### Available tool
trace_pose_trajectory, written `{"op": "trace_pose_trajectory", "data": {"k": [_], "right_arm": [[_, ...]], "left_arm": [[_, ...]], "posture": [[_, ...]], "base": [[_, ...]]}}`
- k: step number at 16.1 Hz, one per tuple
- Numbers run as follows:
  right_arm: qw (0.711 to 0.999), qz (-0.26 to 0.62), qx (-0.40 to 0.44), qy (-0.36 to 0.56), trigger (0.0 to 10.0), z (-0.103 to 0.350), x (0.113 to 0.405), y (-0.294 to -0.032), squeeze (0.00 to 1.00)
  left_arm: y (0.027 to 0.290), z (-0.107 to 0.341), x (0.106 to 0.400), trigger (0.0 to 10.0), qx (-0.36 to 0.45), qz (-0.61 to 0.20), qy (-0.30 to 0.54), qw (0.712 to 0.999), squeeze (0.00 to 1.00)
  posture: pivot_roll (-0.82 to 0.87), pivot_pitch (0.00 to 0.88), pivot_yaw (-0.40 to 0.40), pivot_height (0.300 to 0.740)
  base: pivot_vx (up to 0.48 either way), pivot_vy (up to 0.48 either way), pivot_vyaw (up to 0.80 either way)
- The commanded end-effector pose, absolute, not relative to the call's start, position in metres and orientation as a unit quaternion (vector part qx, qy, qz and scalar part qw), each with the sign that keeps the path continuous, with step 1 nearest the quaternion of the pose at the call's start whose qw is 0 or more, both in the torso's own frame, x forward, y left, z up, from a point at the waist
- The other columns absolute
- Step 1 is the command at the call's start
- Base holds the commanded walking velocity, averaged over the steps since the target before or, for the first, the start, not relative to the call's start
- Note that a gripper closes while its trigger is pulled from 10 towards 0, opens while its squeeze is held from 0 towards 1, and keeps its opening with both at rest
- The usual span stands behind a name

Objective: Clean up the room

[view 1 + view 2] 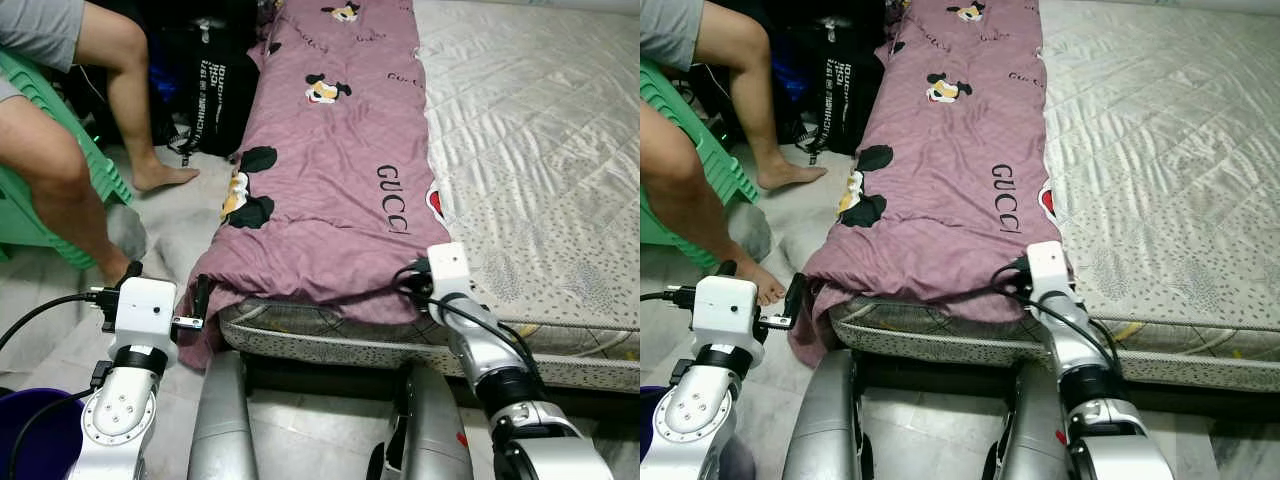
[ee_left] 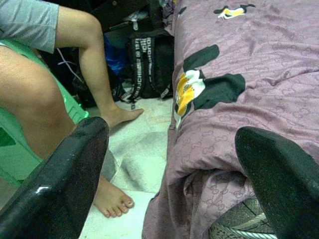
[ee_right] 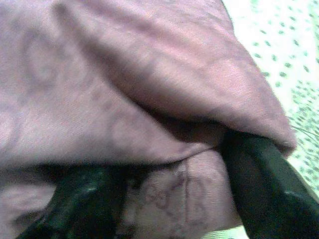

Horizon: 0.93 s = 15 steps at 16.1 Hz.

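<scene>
Patterned mattress (image 1: pixel 540 170) fills the room's right side, and a mauve cartoon-print blanket (image 1: pixel 330 170) runs along its left edge, drooping over the near-left corner. Left gripper (image 2: pixel 174 174) hangs spread wide just beside that corner. Right gripper (image 3: pixel 169 199) is open under a fold at the blanket's near hem. A person's bare legs (image 1: pixel 120 90) stand by a green chair (image 1: pixel 30 200).
</scene>
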State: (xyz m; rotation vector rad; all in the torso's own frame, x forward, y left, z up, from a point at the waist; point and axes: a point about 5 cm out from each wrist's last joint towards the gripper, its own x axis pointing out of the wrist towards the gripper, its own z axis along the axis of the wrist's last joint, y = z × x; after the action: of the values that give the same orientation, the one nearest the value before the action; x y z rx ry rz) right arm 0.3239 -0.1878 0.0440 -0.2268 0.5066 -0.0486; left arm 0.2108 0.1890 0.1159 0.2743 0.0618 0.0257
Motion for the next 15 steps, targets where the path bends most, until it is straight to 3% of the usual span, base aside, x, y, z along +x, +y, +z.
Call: {"op": "trace_pose_trajectory", "data": {"k": [1, 6, 9, 15], "right_arm": [[0.960, -0.050, -0.101, 0.257, 0.0, 0.046, 0.325, -0.198, 0.00], [0.956, -0.106, -0.077, 0.263, 0.0, 0.045, 0.308, -0.238, 0.00], [0.945, -0.118, -0.089, 0.293, 0.0, 0.032, 0.275, -0.258, 0.00], [0.933, -0.129, -0.106, 0.318, 0.0, 0.031, 0.241, -0.271, 0.00]], "left_arm": [[0.191, 0.112, 0.211, 10.0, 0.140, 0.018, 0.042, 0.989, 0.00], [0.194, 0.111, 0.212, 10.0, 0.139, 0.025, 0.041, 0.989, 0.00], [0.194, 0.110, 0.213, 10.0, 0.137, 0.028, 0.041, 0.989, 0.00], [0.193, 0.108, 0.214, 10.0, 0.132, 0.027, 0.045, 0.990, 0.00]], "posture": [[0.20, 0.076, -0.019, 0.536], [0.20, 0.071, -0.021, 0.536], [0.18, 0.065, -0.029, 0.536], [0.16, 0.064, -0.027, 0.536]], "base": [[0.000, 0.000, 0.00], [0.000, 0.000, 0.00], [0.000, 0.000, 0.00], [0.000, 0.000, 0.00]]}}
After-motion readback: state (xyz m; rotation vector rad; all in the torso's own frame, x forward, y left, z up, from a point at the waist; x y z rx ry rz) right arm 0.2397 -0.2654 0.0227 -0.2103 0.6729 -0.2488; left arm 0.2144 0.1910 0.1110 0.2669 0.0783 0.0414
